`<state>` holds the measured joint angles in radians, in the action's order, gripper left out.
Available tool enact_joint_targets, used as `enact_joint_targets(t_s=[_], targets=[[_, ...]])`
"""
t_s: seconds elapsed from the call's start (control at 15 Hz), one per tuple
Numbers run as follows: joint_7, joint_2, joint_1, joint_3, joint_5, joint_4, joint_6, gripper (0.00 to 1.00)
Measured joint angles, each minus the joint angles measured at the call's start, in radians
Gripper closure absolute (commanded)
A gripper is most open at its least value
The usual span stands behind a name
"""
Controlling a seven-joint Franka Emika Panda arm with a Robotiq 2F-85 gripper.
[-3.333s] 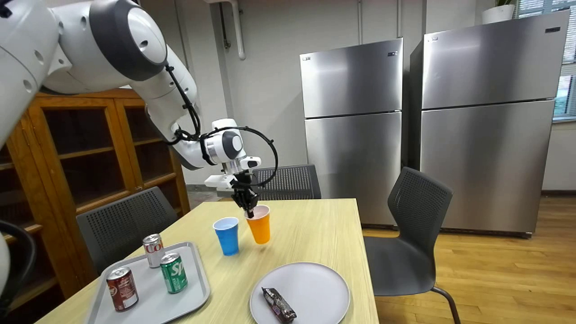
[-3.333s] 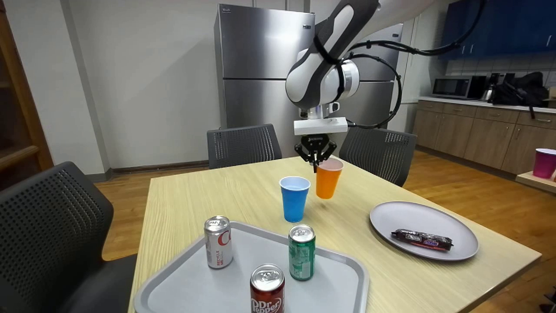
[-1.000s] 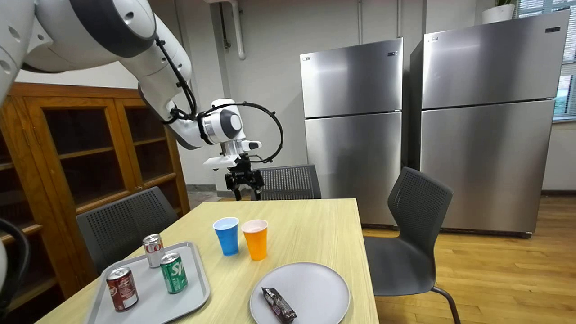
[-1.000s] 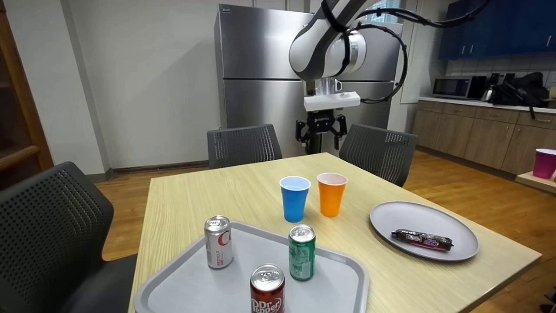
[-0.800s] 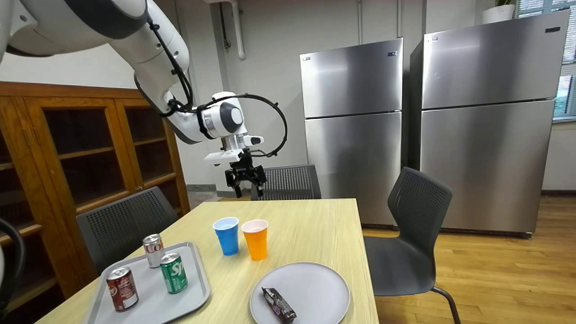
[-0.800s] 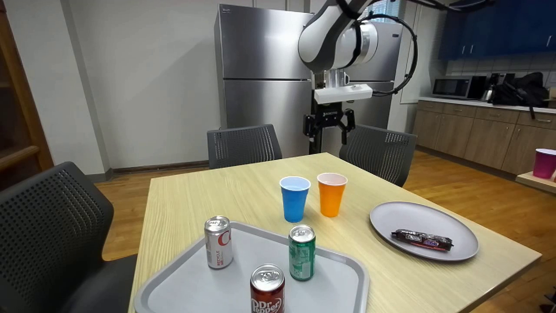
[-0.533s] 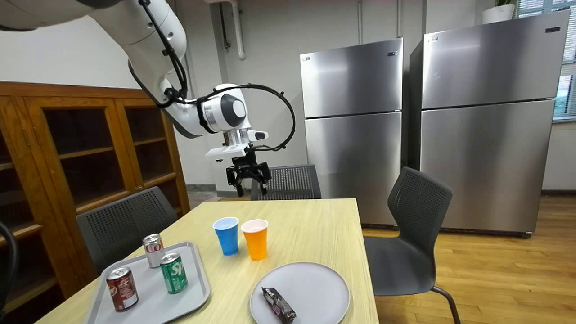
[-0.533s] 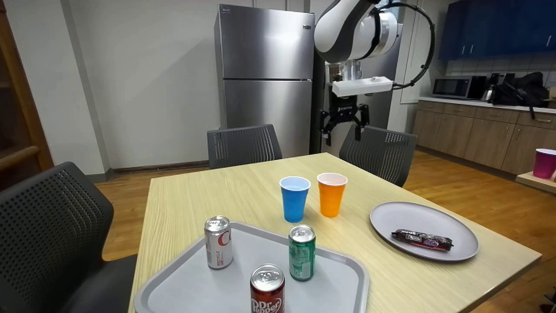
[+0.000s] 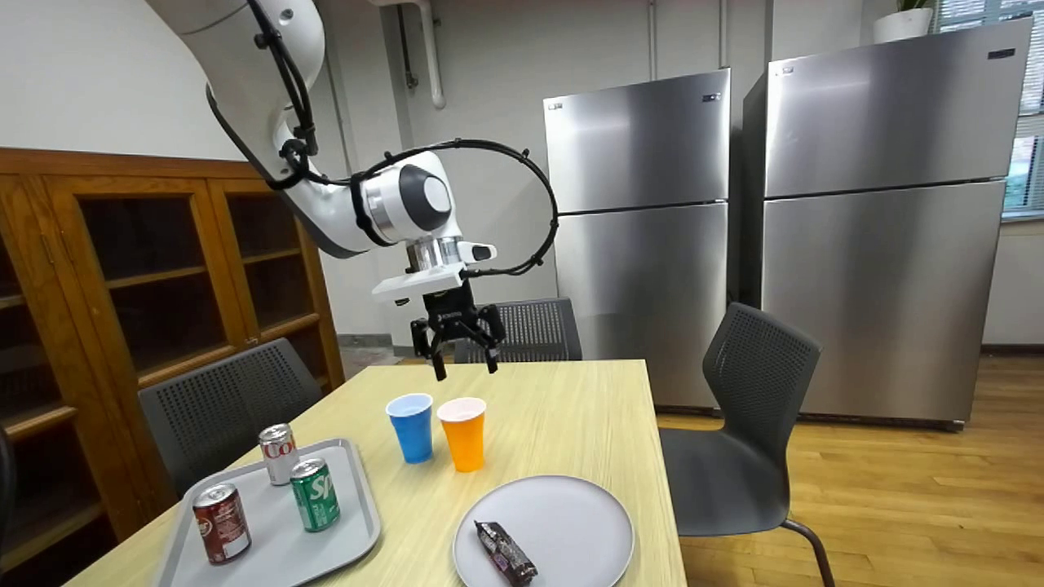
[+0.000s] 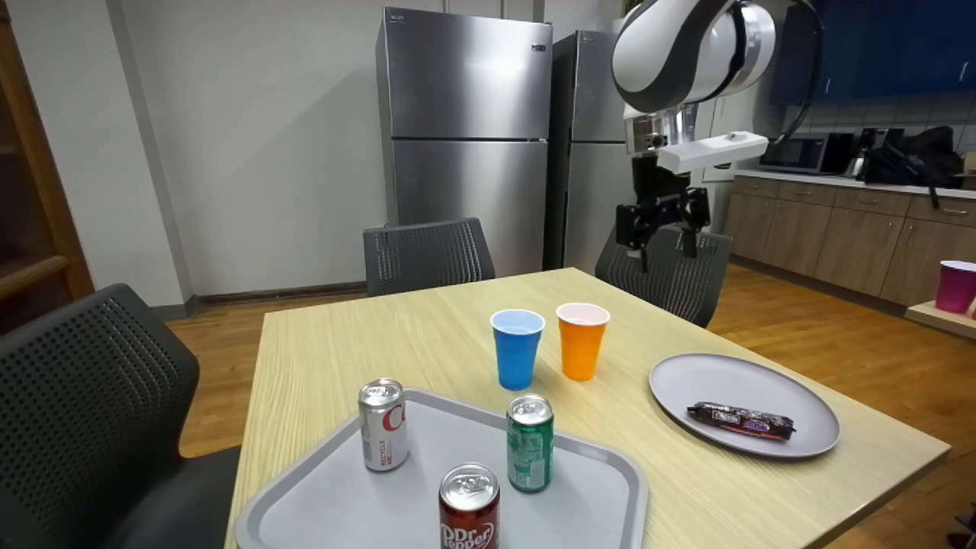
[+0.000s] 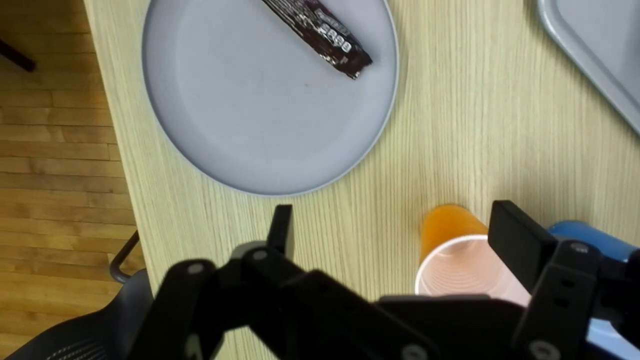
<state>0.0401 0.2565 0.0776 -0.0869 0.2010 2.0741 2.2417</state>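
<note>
Pincer (image 9: 466, 371), unclenched with its jaws wide apart, hangs above the tabletop (image 9: 571, 408) in an exterior view. It is near but not touching the orange cup (image 9: 463, 440) and the blue cup (image 9: 413, 436), which stand upright side by side. A gray tray (image 9: 356, 518) carries a silver can (image 9: 279, 456), a green can (image 9: 315, 499) and a dark red can (image 9: 221, 526); a plate (image 9: 587, 530) holds a dark wrapped bar (image 9: 506, 554).

In an exterior view, the pincer shows in front of a chair back (image 10: 679, 293). The orange cup stands between the blue cup and the plate. The dark red can is cut off by the picture's lower edge, and a magenta cup (image 10: 956, 290) stands on a ledge (image 10: 934, 315) at the far right.

In the wrist view, one finger (image 11: 280, 227) shows against the tabletop beside the plate; the other overlaps the orange cup's rim and hides part of the blue cup. The wrapped bar runs out of the picture's top edge.
</note>
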Motion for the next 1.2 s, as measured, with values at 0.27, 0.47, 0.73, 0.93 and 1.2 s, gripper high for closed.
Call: enact_joint_targets(t_s=[0.27, 0.47, 0.73, 0.93, 1.2], targets=[[-0.058, -0.051, -0.025, 0.000, 0.037, 0.107, 0.023, 0.00], [-0.106, -0.072, -0.043, 0.000, 0.062, 0.174, 0.053, 0.00], [-0.178, -0.077, -0.062, 0.000, 0.070, 0.245, 0.100, 0.00], [-0.219, -0.072, -0.074, 0.000, 0.071, 0.281, 0.121, 0.00], [-0.258, -0.054, -0.086, 0.000, 0.082, 0.301, 0.136, 0.00]])
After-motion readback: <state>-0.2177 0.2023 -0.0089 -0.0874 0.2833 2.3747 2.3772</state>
